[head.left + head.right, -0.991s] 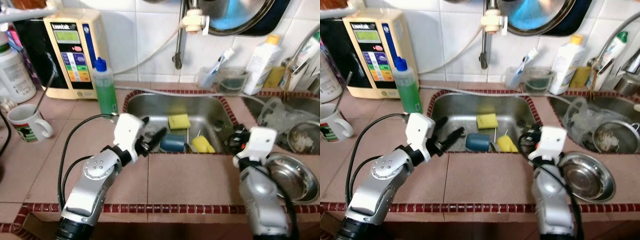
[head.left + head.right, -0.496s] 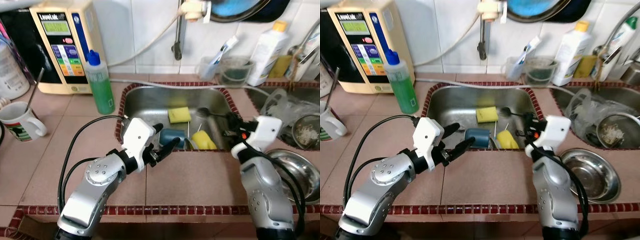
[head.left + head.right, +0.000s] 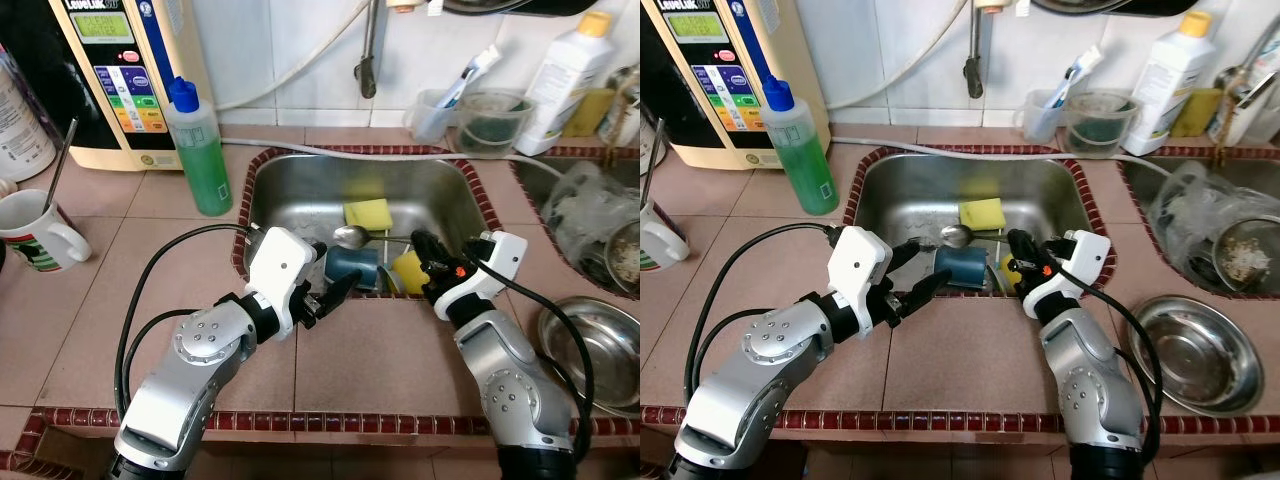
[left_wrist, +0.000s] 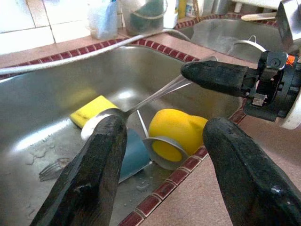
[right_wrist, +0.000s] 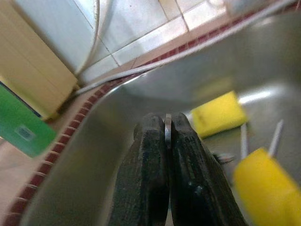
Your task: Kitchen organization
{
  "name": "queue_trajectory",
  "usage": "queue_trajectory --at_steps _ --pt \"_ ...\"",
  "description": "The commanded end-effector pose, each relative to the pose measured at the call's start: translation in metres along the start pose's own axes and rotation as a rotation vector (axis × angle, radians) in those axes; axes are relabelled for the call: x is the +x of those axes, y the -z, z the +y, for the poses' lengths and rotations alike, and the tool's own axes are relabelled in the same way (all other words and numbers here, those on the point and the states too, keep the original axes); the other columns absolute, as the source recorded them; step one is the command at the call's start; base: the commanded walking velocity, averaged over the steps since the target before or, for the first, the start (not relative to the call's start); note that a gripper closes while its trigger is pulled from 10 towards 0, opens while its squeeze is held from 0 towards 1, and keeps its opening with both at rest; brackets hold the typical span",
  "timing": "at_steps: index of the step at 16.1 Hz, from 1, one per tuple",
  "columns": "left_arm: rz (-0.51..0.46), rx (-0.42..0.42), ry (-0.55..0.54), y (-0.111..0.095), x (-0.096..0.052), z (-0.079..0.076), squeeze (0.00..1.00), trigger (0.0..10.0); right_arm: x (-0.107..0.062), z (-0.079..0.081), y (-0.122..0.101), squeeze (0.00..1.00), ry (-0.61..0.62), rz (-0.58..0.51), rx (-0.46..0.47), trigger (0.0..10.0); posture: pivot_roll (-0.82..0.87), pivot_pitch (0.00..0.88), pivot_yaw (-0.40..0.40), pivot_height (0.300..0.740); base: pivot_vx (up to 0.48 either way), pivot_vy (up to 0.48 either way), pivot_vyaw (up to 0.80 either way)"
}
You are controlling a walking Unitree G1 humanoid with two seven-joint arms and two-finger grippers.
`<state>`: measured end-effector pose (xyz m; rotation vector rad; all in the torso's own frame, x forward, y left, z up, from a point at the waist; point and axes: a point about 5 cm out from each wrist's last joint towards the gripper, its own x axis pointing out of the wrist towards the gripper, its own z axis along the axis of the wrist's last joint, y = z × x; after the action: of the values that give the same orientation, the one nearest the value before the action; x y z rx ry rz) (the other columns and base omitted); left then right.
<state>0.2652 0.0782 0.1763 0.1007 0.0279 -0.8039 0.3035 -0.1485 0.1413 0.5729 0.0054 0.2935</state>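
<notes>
The right end effector is clamped on the thin, stiff, slippery handle of the spoon over the sink, a light pinch likely to pivot, while the left end effector hovers apart nearby.

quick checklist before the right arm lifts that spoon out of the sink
1. Right gripper shut on the spoon handle: ok.
2. Spoon bowl off the blue cup: cannot tell, it sits just above the cup.
3. Left gripper open, beside the cup and close to the spoon's bowl: not clear.
4. Yellow cup below the handle, not snagged: cannot tell.
5. Yellow sponge apart from the spoon: ok.
</notes>
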Motion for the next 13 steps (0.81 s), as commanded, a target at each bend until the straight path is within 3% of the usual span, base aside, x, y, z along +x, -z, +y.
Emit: queue_trajectory --at_steps 1,8,9,10,13 --pt "-0.011 0.011 0.023 -0.005 0.001 -0.005 0.0 10.0 -0.001 -0.001 0.0 0.0 -0.009 0.004 0.052 10.0 -0.1 0.162 0.017 0.74 0.0 0.0 0.0" --pt "-0.005 0.023 0.016 -0.005 0.001 -0.005 0.0 10.0 -0.003 -0.003 0.01 0.0 -0.01 0.055 0.204 10.0 -0.08 0.144 0.007 0.74 0.0 0.0 0.0" --pt "-0.007 0.025 0.014 -0.006 0.001 -0.005 0.0 10.0 -0.002 -0.003 0.01 0.3 -0.014 0.056 0.211 10.0 -0.08 0.142 0.007 0.74 0.0 0.0 0.0" --pt "-0.008 0.029 0.012 -0.006 0.001 -0.004 0.0 10.0 -0.002 -0.002 0.01 1.0 -0.017 0.057 0.214 10.0 -0.08 0.138 0.005 0.74 0.0 0.0 0.0" --pt "-0.011 0.034 0.009 -0.006 0.001 -0.004 0.0 10.0 0.0 -0.002 0.009 1.0 -0.021 0.053 0.219 10.0 -0.08 0.128 0.004 0.74 0.0 0.0 0.0"
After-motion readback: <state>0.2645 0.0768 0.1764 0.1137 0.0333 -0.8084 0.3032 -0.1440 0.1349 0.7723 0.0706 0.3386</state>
